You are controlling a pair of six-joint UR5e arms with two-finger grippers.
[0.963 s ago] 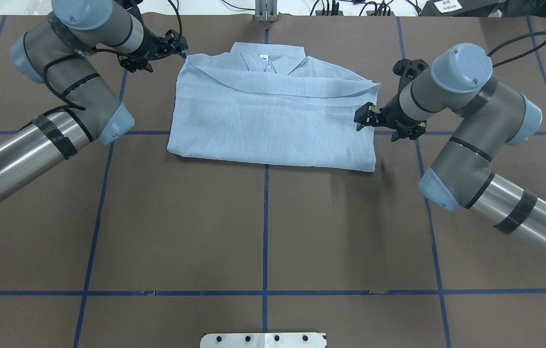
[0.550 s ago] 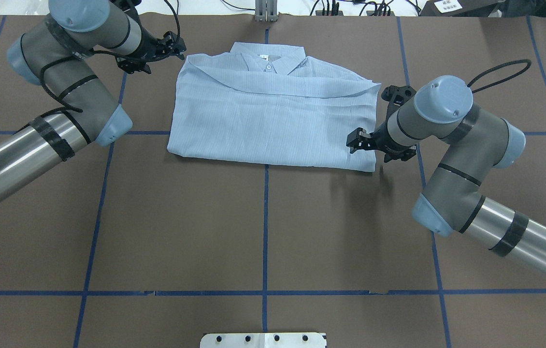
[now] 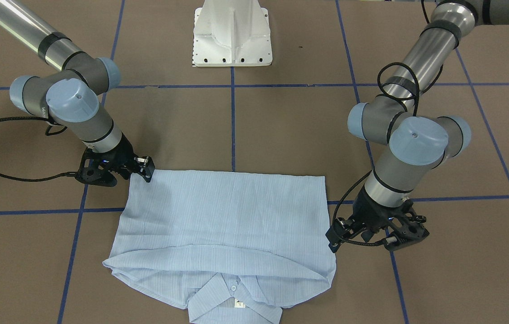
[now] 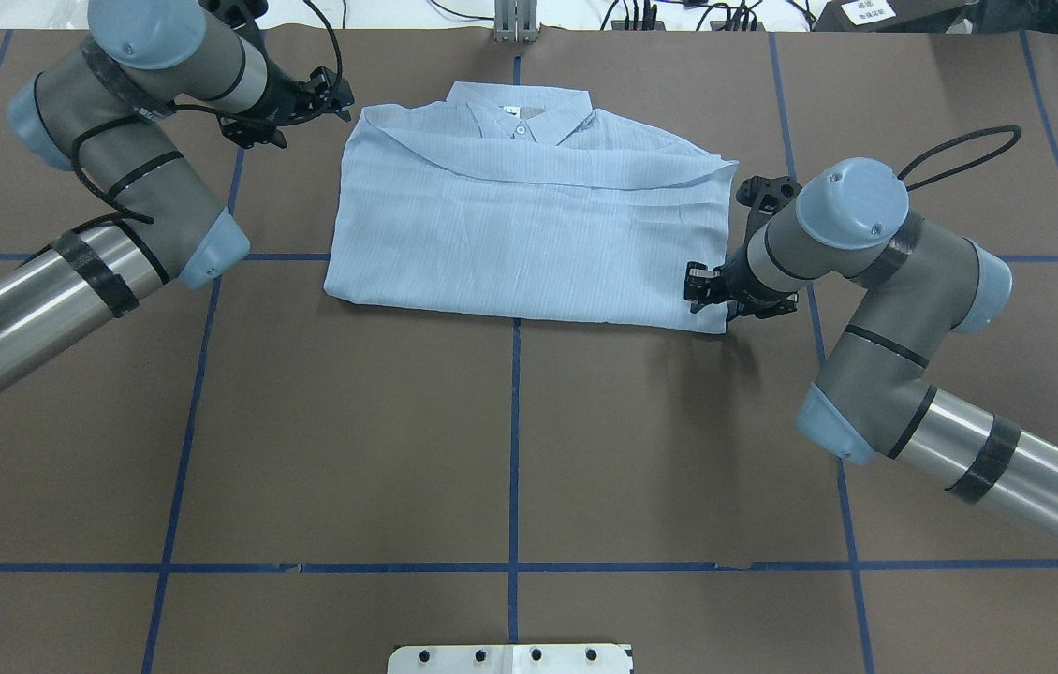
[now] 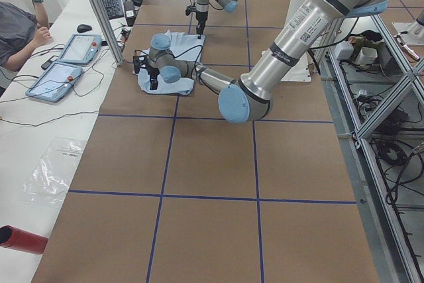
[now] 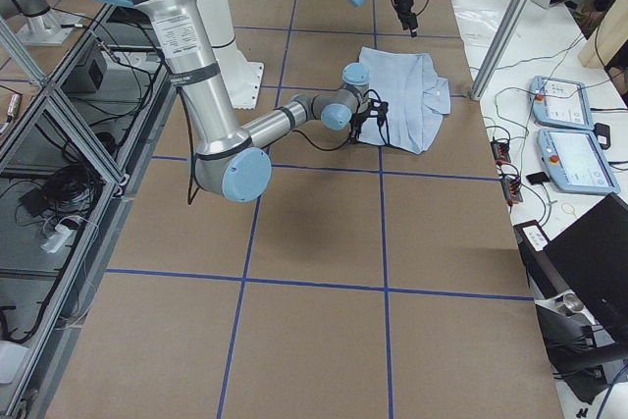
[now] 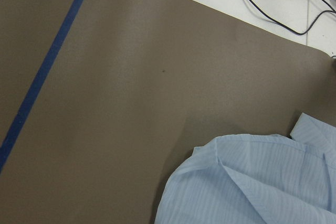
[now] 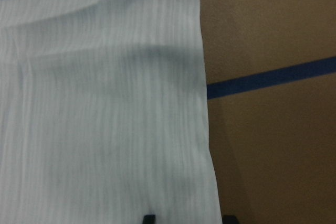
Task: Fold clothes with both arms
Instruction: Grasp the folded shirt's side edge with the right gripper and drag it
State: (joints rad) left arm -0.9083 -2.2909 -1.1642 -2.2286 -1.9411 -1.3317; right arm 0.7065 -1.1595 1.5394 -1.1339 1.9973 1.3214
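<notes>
Right claw (image 4: 699, 288) shifted — now straddling the shirt's (image 4: 529, 225) edge.

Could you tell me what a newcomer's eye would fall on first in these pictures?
A pale blue shirt lies folded into a rectangle, collar away from the robot, on the far middle of the brown table. The right gripper is closing on the shirt's right edge by its near corner, while the left gripper hangs just off the far left shoulder.

2 opposed cameras, overhead and front, look steeply down, sharing the shirt (image 4: 529, 225).
</notes>
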